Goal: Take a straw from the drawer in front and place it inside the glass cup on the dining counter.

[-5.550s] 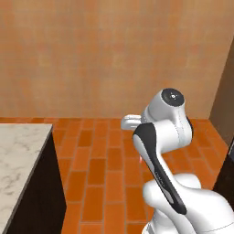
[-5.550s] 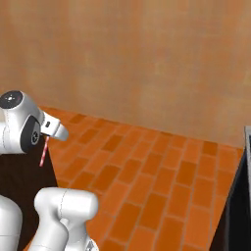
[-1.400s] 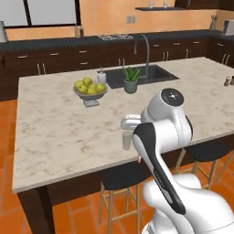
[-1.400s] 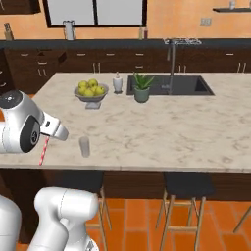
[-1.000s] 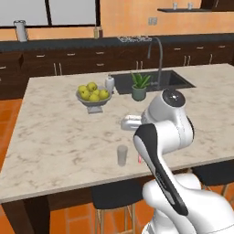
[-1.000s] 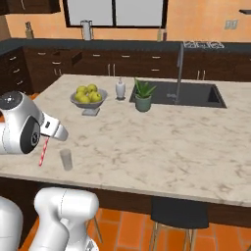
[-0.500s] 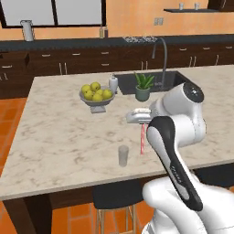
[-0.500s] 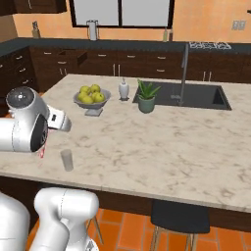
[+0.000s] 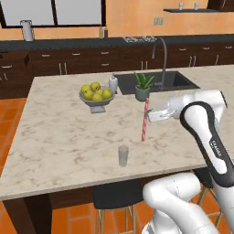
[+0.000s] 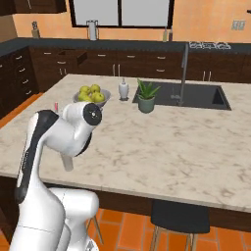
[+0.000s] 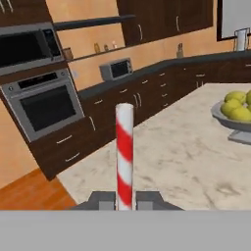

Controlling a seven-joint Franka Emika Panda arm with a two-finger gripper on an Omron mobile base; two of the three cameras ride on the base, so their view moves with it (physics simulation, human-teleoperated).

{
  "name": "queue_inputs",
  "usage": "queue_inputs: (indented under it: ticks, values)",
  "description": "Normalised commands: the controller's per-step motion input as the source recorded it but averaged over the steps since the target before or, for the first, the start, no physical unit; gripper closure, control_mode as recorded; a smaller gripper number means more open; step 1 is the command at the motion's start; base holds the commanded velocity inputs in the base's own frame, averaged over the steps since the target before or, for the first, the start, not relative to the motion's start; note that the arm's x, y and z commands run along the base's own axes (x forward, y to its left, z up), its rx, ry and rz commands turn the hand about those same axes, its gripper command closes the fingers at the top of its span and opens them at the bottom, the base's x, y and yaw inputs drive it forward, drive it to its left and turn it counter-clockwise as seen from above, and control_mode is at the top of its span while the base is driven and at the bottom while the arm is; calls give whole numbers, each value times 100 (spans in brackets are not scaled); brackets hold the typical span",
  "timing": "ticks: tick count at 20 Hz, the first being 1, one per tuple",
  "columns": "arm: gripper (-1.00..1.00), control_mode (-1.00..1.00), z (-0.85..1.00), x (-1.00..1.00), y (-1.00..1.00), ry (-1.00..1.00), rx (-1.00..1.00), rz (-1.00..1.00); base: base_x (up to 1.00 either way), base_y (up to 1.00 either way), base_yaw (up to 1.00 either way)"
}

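Glass cup, near edge of dining counter, not yet filled; straw, upright above the counter, beyond and right of the cup, pinched between pressed-together jaws of gripper; fetching done, insertion outstanding.

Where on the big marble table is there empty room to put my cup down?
The dining counter is bare left of the glass cup and along its front edge. It's crowded at the back, where the fruit bowl, soap bottle, potted plant and sink sit.
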Motion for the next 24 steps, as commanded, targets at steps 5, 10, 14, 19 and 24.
queue_inputs:
  ticks: [5, 10, 14, 19, 24]
  values:
    - [100, -100, 0, 18, 19, -24, 14, 54, 0, 0, 0]
    - [100, -100, 0, 11, 11, -4, 6, 34, 0, 0, 0]
    - [100, -100, 0, 21, -2, 0, 0, 18, 0, 0, 0]
    - [100, -100, -12, 20, -1, 0, -7, 8, 0, 0, 0]
    - [100, -100, -44, 4, 0, 0, -7, 4, 0, 0, 0]
